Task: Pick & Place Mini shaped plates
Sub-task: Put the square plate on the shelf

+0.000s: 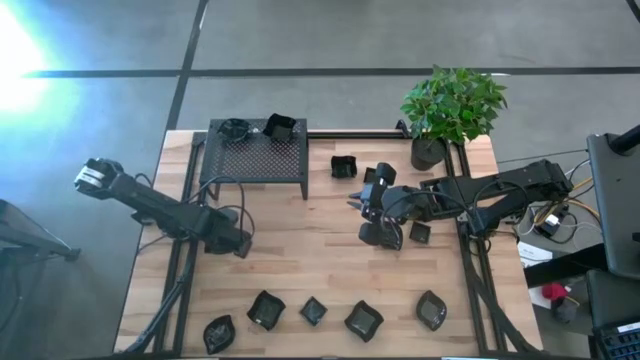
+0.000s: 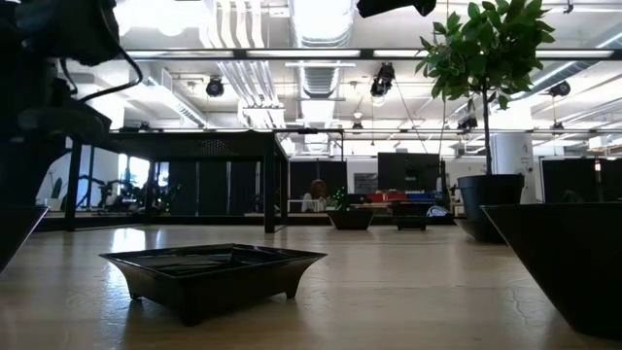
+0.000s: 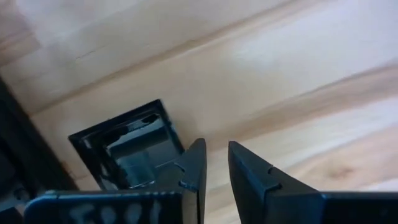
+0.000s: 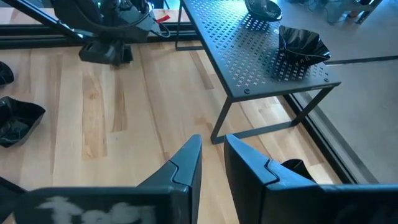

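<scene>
Several mini shaped plates, small and glossy black, lie in a row along the table's near edge (image 1: 313,311). Two more sit on the black perforated stand (image 1: 279,126), and others rest on the wood near the middle (image 1: 344,166). My left gripper (image 1: 238,242) points straight down at the table's left. Its fingers (image 3: 214,149) stand narrowly open over bare wood, right beside a square plate (image 3: 124,146) lying flat. Whether a finger touches that plate, I cannot tell. My right gripper (image 1: 362,200) hangs high over the table's middle. It is narrowly open (image 4: 212,146), holds nothing, and slants down toward the stand (image 4: 261,50).
The perforated stand (image 1: 255,155) occupies the far left of the table. A potted plant (image 1: 445,115) stands at the far right. Bare wood lies between the two arms and in front of the near row. In the low view one plate (image 2: 214,272) sits close ahead.
</scene>
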### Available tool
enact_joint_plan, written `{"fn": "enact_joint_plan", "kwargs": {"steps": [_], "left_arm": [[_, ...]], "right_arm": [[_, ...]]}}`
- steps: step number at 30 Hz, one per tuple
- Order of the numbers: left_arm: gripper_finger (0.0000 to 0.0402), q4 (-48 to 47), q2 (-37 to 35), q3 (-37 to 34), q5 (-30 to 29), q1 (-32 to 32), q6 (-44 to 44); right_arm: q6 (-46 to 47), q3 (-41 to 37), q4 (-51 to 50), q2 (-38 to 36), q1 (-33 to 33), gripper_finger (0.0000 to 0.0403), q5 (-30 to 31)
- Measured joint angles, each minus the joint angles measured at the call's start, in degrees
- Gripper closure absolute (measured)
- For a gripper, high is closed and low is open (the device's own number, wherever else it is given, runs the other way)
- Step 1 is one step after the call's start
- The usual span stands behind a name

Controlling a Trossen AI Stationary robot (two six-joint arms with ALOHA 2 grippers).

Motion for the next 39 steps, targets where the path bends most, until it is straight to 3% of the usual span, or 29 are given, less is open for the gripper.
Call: {"fn": "enact_joint_plan", "kwargs": {"steps": [7, 18, 33, 39], "left_arm": [[0.0340, -4.8, 0.0, 0.1, -0.2, 0.0, -2.9], [0.0340, -1.4, 0.7, -1.9, -0.2, 0.0, -5.3], [0.0341, -1.1, 8.8, -2.2, 2.5, 0.0, -3.5], [0.0384, -1.1, 9.8, -1.5, 2.6, 0.0, -0.9]], "right_arm": [[0.0, 0.0, 0.0, 0.0, 0.0, 0.0339, 0.0], [-1.0, 0.0, 0.0, 0.0, -0.1, 0.0339, 0.0], [-1.5, 0.0, 0.1, 0.0, -0.1, 0.0339, 0.0], [-1.5, 0.0, 0.1, 0.0, -0.1, 0.0339, 0.0]]}}
